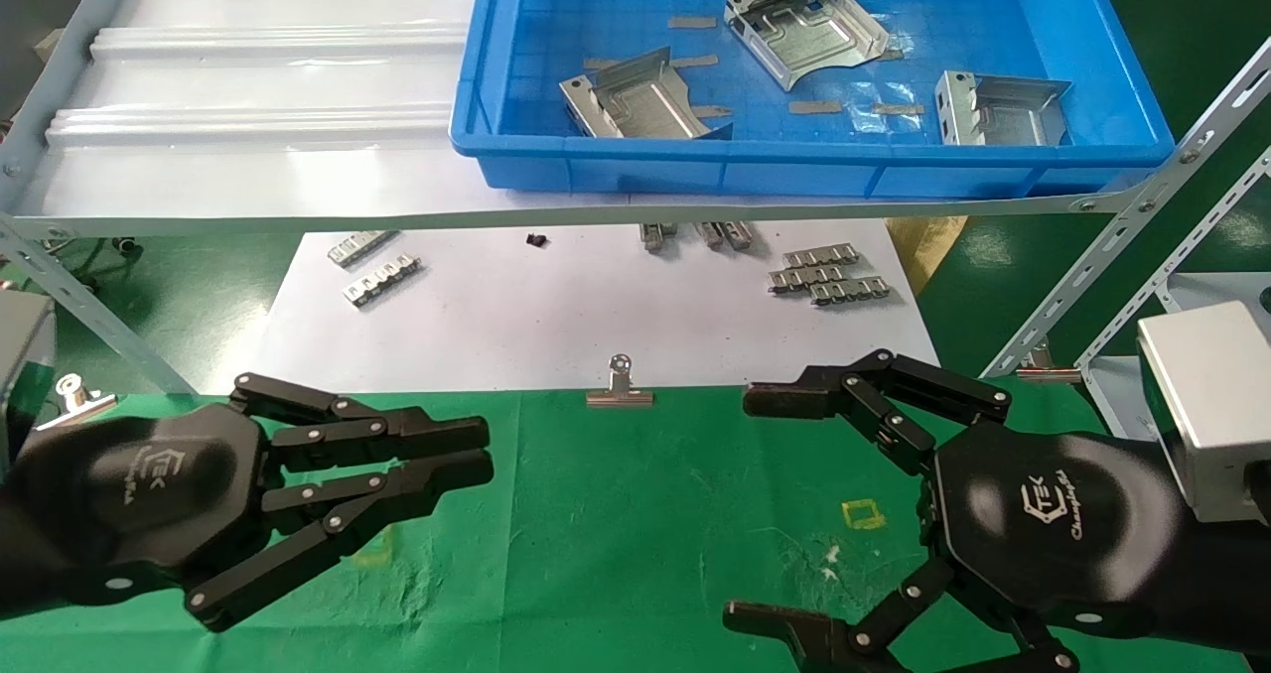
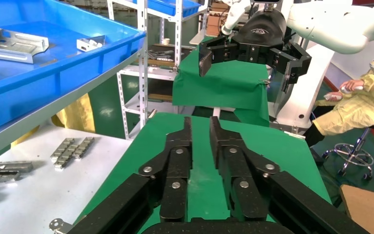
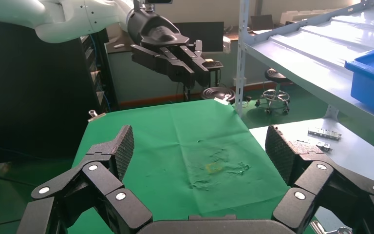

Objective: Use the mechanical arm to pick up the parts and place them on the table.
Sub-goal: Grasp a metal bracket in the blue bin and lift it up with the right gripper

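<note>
Currently: mechanical arm (image 1: 765, 504) gapes wide, empty.
Parts (image 1: 1001, 109) lie ahead, above it, in the blue bin (image 1: 794, 172); nearest sits almost straight ahead.

Parts (image 1: 804, 26): three silver stamped brackets, apart, in blue bin.
Arm (image 1: 760, 504): black right gripper over worktop (image 1: 635, 514), fingers spread wide, empty.
Worktop: green cloth, bare.

Head camera looks down, forward toward twelve o'clock, over the table (image 1: 616, 514). Each wrist camera skims low across it, facing the opposite arm; all three share that green cloth.
</note>
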You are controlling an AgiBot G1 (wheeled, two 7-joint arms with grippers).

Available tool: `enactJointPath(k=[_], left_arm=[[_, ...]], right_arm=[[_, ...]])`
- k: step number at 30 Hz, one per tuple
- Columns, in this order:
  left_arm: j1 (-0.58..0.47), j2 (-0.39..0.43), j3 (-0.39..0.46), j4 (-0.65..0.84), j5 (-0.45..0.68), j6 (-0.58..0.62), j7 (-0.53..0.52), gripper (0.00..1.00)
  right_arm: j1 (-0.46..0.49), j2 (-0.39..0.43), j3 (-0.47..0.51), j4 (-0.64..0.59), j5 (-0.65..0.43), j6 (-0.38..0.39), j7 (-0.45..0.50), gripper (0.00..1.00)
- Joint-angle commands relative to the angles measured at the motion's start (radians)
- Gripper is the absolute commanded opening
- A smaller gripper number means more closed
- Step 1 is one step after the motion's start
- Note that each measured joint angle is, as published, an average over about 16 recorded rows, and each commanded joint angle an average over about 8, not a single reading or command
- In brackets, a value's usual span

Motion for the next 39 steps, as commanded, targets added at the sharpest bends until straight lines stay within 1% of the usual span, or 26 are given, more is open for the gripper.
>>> enactJointPath(k=[1, 4, 7, 11, 14, 22, 28, 29, 30, 31, 36, 37, 38, 39], left_arm=[[0.000, 0.000, 0.000, 0.000, 0.000, 0.000, 0.000, 0.00], [0.000, 0.000, 0.000, 0.000, 0.000, 0.000, 0.000, 0.00], [0.000, 0.000, 0.000, 0.000, 0.000, 0.000, 0.000, 0.00], [0.000, 0.000, 0.000, 0.000, 0.000, 0.000, 0.000, 0.00], [0.000, 0.000, 0.000, 0.000, 0.000, 0.000, 0.000, 0.00], [0.000, 0.000, 0.000, 0.000, 0.000, 0.000, 0.000, 0.00], [0.000, 0.000, 0.000, 0.000, 0.000, 0.000, 0.000, 0.00], [0.000, 0.000, 0.000, 0.000, 0.000, 0.000, 0.000, 0.00], [0.000, 0.000, 0.000, 0.000, 0.000, 0.000, 0.000, 0.00], [0.000, 0.000, 0.000, 0.000, 0.000, 0.000, 0.000, 0.00], [0.000, 0.000, 0.000, 0.000, 0.000, 0.000, 0.000, 0.00], [0.000, 0.000, 0.000, 0.000, 0.000, 0.000, 0.000, 0.00], [0.000, 0.000, 0.000, 0.000, 0.000, 0.000, 0.000, 0.00], [0.000, 0.000, 0.000, 0.000, 0.000, 0.000, 0.000, 0.00]], right_arm=[[-0.003, 0.002, 0.000, 0.001, 0.002, -0.002, 0.000, 1.00], [0.013, -0.006, -0.001, 0.000, -0.007, 0.007, -0.001, 1.00], [0.057, -0.031, -0.006, -0.012, -0.031, 0.032, -0.002, 1.00], [0.158, -0.095, -0.022, -0.063, -0.093, 0.097, -0.006, 1.00], [0.244, -0.153, -0.041, -0.128, -0.160, 0.164, -0.014, 1.00], [0.436, -0.325, -0.100, -0.371, -0.353, 0.392, -0.055, 1.00], [0.572, -0.463, -0.155, -0.631, -0.478, 0.532, -0.101, 1.00], [0.594, -0.485, -0.165, -0.678, -0.497, 0.551, -0.112, 0.98], [0.616, -0.507, -0.174, -0.723, -0.514, 0.568, -0.124, 0.92], [0.636, -0.527, -0.182, -0.766, -0.529, 0.583, -0.135, 0.81], [0.732, -0.612, -0.214, -0.953, -0.585, 0.631, -0.180, 0.18], [0.749, -0.626, -0.219, -0.984, -0.593, 0.637, -0.184, 0.07], [0.766, -0.639, -0.224, -1.014, -0.602, 0.645, -0.187, 0.01], [0.781, -0.652, -0.229, -1.042, -0.610, 0.652, -0.188, 0.00]])
